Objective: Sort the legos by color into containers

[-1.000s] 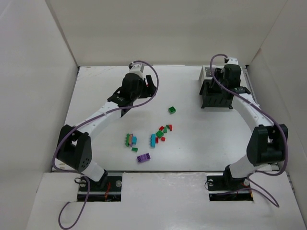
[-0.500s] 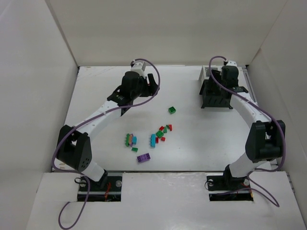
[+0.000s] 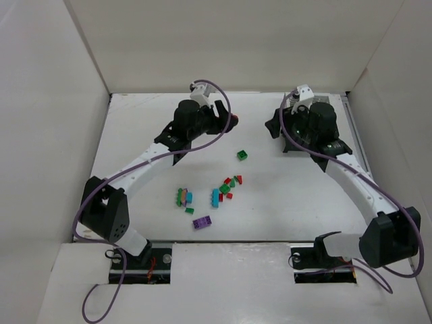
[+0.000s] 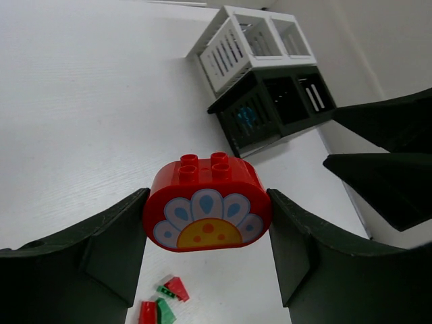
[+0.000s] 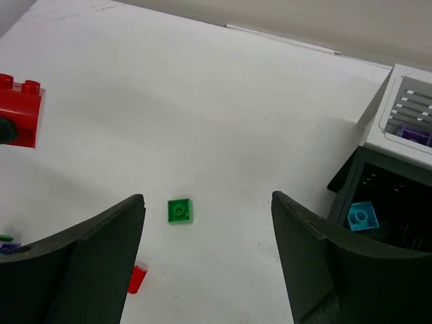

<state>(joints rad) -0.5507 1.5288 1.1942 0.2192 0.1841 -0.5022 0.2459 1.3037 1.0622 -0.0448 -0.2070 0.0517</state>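
The white table [image 3: 135,135] filled the middle of the top view, with the left arm [image 3: 145,162] reaching from the lower left toward the centre top and the right arm [image 3: 351,179] bending from the lower right toward the upper right. The containers [image 4: 263,74], two white slatted bins joined to two black ones, sat in the upper right of the left wrist view. In the top view the right arm hid most of them. The left gripper [image 4: 207,202] was partly closed, its two fingers [image 4: 115,250] pressing the left and right ends of a large red brick [image 4: 207,211] with a flower print, studs up, held above the table. That brick also showed at the left edge of the right wrist view. The right gripper [image 5: 207,198] stood wide open with nothing between its fingers [image 5: 94,250]. A lone green brick [image 5: 179,210] lay on the table below that gap, nearer the left finger. The loose legos [image 3: 209,196] lay scattered low in the centre of the top view, well apart from both grippers. A teal brick [image 5: 360,216] lay in a black bin and purple pieces [image 5: 412,133] in a white one.
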